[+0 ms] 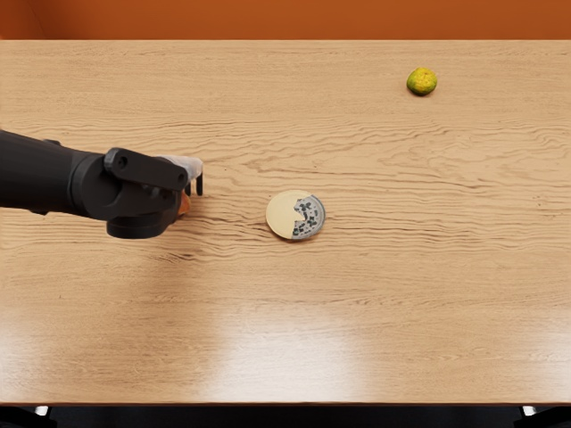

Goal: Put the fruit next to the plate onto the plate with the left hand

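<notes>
Left hand (150, 192) over orange fruit (185, 204), mostly hidden beneath it, grip state can't be told; plate (295, 215) apart, beyond hand twd table centre: w/ loose enclosure fruit may slip, roll off-target.

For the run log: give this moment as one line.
left hand: over orange fruit, grasp unclear | plate: no fruit on it | yellow-green fruit: far right, apart | right hand: not in view
</notes>
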`<state>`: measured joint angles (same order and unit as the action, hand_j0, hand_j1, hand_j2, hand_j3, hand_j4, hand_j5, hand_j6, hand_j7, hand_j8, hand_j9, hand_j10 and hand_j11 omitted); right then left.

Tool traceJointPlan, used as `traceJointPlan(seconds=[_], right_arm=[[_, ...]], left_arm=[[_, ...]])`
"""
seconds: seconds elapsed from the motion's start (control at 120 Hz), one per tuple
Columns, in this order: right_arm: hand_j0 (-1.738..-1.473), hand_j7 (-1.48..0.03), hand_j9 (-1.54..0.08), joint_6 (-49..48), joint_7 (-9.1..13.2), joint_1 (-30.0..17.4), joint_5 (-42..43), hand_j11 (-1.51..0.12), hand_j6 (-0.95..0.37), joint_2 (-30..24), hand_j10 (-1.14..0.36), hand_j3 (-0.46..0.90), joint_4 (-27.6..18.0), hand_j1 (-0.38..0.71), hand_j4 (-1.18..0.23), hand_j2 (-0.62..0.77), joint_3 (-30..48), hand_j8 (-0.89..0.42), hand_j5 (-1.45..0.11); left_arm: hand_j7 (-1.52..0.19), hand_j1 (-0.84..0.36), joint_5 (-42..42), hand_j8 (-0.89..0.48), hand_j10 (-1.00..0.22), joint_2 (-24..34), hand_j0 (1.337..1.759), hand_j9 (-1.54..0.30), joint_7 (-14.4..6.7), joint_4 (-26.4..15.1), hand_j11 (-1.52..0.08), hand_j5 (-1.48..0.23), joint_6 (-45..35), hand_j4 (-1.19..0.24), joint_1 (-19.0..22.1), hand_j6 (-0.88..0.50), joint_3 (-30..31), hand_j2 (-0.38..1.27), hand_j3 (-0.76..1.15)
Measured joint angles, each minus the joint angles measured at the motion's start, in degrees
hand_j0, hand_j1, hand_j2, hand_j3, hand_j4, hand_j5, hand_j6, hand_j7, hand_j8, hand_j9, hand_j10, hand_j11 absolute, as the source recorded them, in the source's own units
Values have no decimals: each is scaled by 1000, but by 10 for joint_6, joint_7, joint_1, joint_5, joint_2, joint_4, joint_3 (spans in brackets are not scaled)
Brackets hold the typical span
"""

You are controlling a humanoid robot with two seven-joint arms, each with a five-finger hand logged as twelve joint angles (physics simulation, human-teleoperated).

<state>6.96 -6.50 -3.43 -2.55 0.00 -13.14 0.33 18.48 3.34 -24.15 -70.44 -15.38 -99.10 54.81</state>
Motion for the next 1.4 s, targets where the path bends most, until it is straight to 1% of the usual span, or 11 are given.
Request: traceJointPlan(seconds=[0.35, 0.608, 0.875, 0.958, 0.975, 1.033, 1.092, 1.167, 1.275, 1.35, 1.4], right_arm=[[-1658, -45, -45, 0, 0, 0, 0, -45, -35, 0, -35, 0, 0, -307, -35, -7, 0, -35, -45], [-1658, -45, -45, 0, 0, 0, 0, -45, -35, 0, -35, 0, 0, -307, -35, -7, 0, -35, -45], [-1658, -45, -45, 0, 0, 0, 0, -45, -35, 0, -35, 0, 0, -307, -35, -7, 0, -35, -45], [-1658, -45, -45, 0, 0, 0, 0, -45, -35, 0, -35, 0, 0, -307, -35, -7, 0, -35, -45], [-1658, -45, -45, 0, 0, 0, 0, -45, -35, 0, -35, 0, 0, -307, -35, -7, 0, -35, -45], [-1658, -45, -45, 0, 0, 0, 0, -45, -35, 0, -35, 0, 0, -307, -35, -7, 0, -35, -45], [-1658, -45, -45, 0, 0, 0, 0, -45, -35, 0, -35, 0, 0, -307, -35, -7, 0, -35, -45], [-1658, -45, -45, 0, 0, 0, 0, -45, -35, 0, -35, 0, 0, -307, -35, -7, 0, -35, -45], [-1658, -45, -45, 0, 0, 0, 0, -45, -35, 0, -35, 0, 0, -307, -35, -7, 0, -35, -45], [-1658, -45, -45, 0, 0, 0, 0, -45, -35, 0, -35, 0, 0, -307, -35, -7, 0, -35, -45], [-1658, -45, -45, 0, 0, 0, 0, -45, -35, 0, -35, 0, 0, -307, -35, -7, 0, -35, -45]], left_arm=[[-723, -285, -1, -492, -555, -4, 1658, -725, 6, 7, -726, -724, -19, -557, 7, -555, 0, 218, 0], [-766, -283, 3, -479, -575, -9, 1650, -781, 7, 8, -775, -766, -63, -581, 23, -566, 1, 200, 0], [-794, -331, 1, -470, -619, -14, 1654, -805, 11, 9, -802, -788, -89, -625, 32, -574, 0, 337, 0], [-821, -314, 3, -493, -626, -16, 1652, -837, 11, 12, -838, -802, -91, -664, 37, -586, 0, 311, 0], [-818, -330, 3, -494, -624, -17, 1653, -839, 11, 13, -842, -798, -92, -674, 38, -599, 0, 368, 0], [-825, -298, 4, -519, -631, -18, 1652, -855, 11, 16, -861, -795, -93, -698, 42, -631, 0, 325, 0], [-842, -227, 4, -519, -641, -18, 1650, -870, 12, 18, -877, -814, -92, -702, 43, -646, 0, 192, 0], [-857, -232, 2, -534, -658, -19, 1651, -879, 15, 21, -887, -838, -91, -700, 44, -661, 0, 248, 0], [-889, -202, 3, -558, -668, -20, 1650, -912, 16, 27, -927, -870, -91, -723, 50, -683, 0, 189, 0], [-936, -229, 2, -552, -661, -21, 1647, -963, 16, 29, -981, -917, -91, -760, 51, -687, 0, 262, 7], [-980, -260, 1, -510, -632, -21, 1645, -1002, 16, 30, -1018, -962, -91, -780, 52, -657, 0, 277, 101]])
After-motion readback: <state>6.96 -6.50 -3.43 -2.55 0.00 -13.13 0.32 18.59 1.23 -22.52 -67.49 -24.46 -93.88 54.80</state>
